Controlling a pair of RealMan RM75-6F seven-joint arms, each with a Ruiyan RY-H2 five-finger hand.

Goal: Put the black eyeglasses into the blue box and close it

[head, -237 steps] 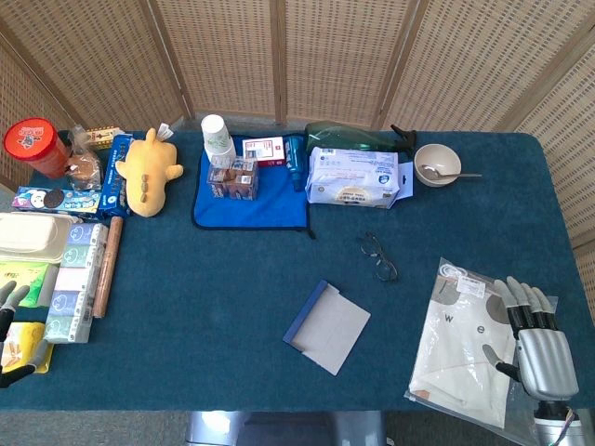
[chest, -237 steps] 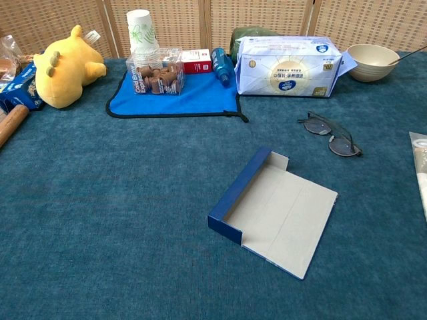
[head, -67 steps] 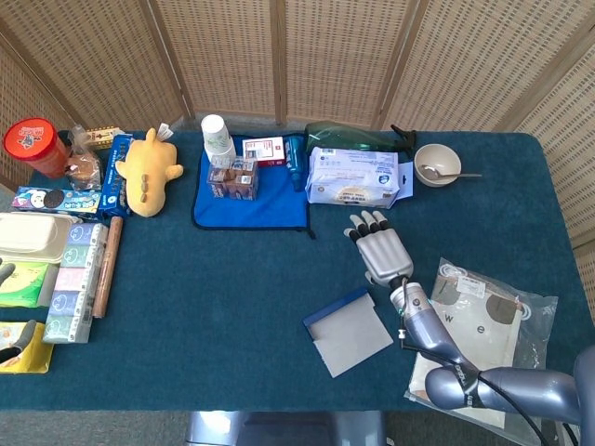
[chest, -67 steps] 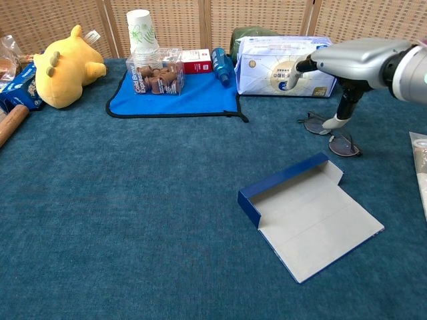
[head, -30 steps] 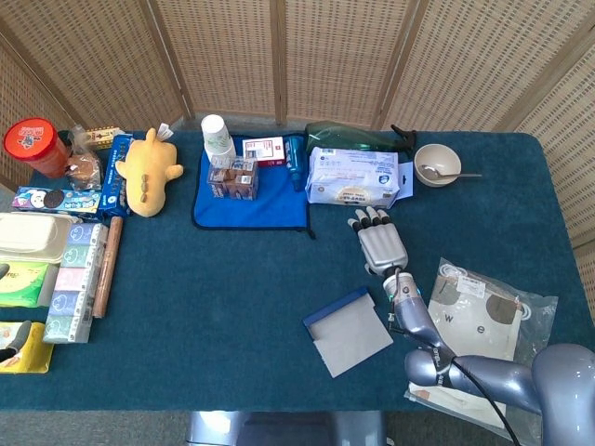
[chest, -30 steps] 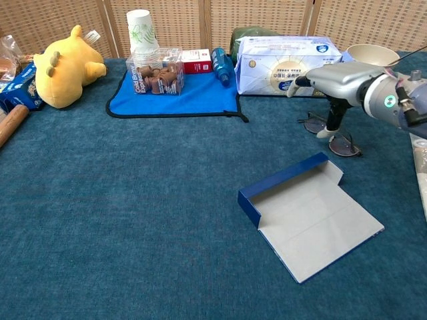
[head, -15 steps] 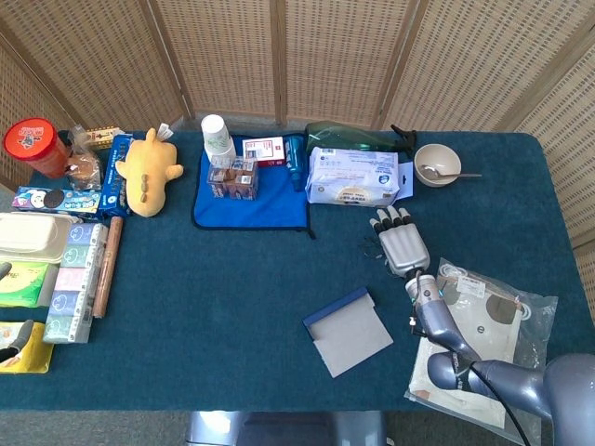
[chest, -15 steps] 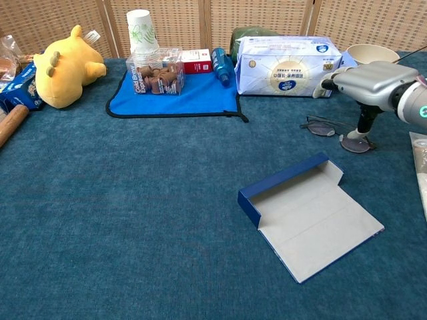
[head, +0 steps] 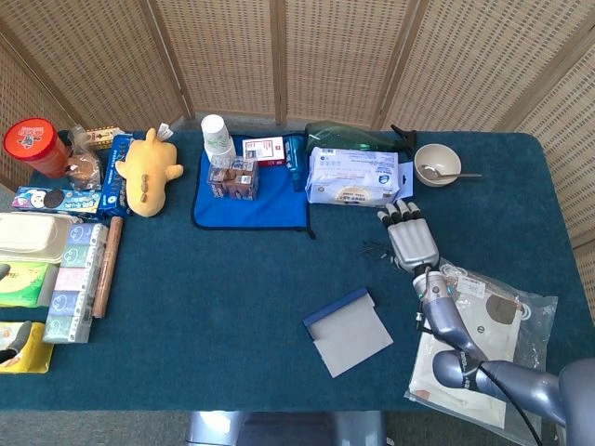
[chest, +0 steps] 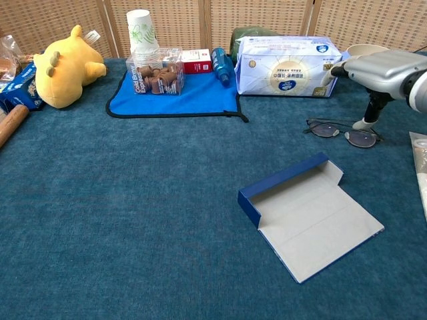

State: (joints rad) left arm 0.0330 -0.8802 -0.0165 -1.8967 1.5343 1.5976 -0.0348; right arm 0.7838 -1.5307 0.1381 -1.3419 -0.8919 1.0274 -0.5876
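Our right hand (chest: 383,72) hovers flat over the black eyeglasses (chest: 343,132), fingers extended side by side and the thumb pointing down to the frame's right end, at or just above it; we cannot tell whether it touches. It holds nothing. Our left hand (head: 7,342), barely in view at the table's left edge, shows too little to judge its state. The glasses rest lenses-down on the teal cloth, at about one o'clock from the open blue box (chest: 308,215), near it but apart. We judge them light, thin, rigid and easily bent, with smooth lenses that could slip; pinching the bridge or a temple arm near its hinge looks safest, away from the lenses.
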